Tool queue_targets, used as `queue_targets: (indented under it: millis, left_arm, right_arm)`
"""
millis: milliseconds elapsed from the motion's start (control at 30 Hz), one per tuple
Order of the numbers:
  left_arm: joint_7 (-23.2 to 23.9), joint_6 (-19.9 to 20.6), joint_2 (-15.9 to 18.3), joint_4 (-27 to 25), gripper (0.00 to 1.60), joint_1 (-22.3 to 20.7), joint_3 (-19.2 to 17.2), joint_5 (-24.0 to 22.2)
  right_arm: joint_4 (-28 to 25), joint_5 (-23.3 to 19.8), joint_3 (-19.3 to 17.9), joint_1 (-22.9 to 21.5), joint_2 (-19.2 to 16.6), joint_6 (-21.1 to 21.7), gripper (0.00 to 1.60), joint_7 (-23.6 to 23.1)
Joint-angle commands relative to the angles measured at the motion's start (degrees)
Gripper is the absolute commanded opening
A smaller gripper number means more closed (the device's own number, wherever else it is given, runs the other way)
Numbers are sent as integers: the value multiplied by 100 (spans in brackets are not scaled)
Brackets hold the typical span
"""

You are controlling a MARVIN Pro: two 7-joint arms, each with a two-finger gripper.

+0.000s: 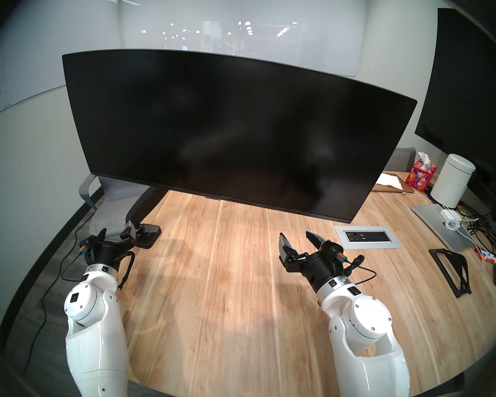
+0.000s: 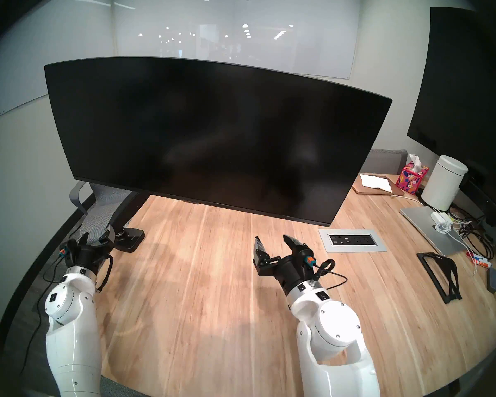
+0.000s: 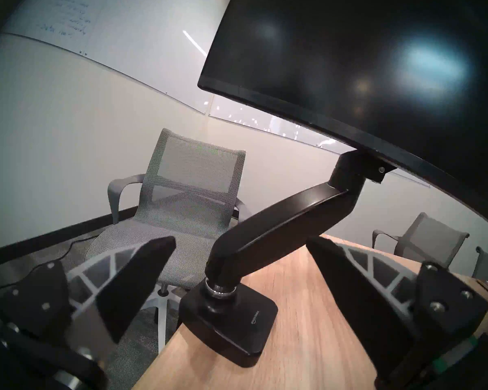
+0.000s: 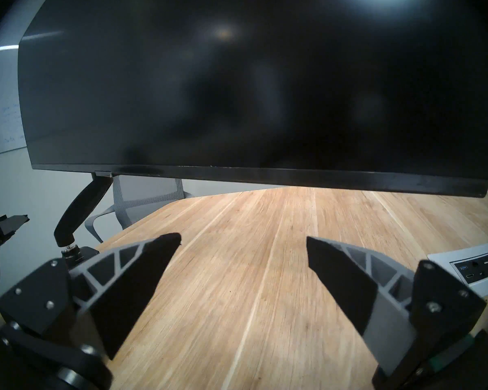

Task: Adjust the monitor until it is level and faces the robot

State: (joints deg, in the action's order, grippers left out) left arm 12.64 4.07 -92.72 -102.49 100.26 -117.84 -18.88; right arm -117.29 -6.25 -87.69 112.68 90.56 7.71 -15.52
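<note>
The wide black curved monitor [image 1: 235, 130] hangs over the wooden table [image 1: 226, 287] on a black articulated arm mount [image 3: 279, 220]. It is tilted, its right end lower than its left. The mount's base [image 1: 148, 236] is clamped at the table's left edge. My left gripper [image 1: 115, 230] stands open near that base, below the monitor's lower left corner, touching nothing. My right gripper [image 1: 295, 236] is open above the table, in front of and below the monitor's bottom edge [image 4: 265, 174], with nothing between its fingers.
A grey mesh chair [image 3: 189, 201] stands behind the table's left edge. A power socket panel [image 1: 367, 236] is set into the table right of my right gripper. At the far right are a laptop [image 1: 441, 224], cables, a white canister [image 1: 453, 178], a tissue box [image 1: 420, 173] and a wall screen [image 1: 476, 81].
</note>
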Motion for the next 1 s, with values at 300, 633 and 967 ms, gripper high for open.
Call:
queue_targets:
  millis: [300,633,967]
  left_arm:
    - [593,591,386,-199,160,-35,-77,-382]
    - [1536,1057,912,-262,160,85,-245,-886]
    - [2633,761,1173,-108,160,355,-287,-882]
  right_arm:
    - [-118,-4,-2,-20,2,-18,160,-3]
    - [-116,-5,-2,-22,2,-20,160,-4]
    - [-119,-4,-2,-20,2,-18,160,-3]
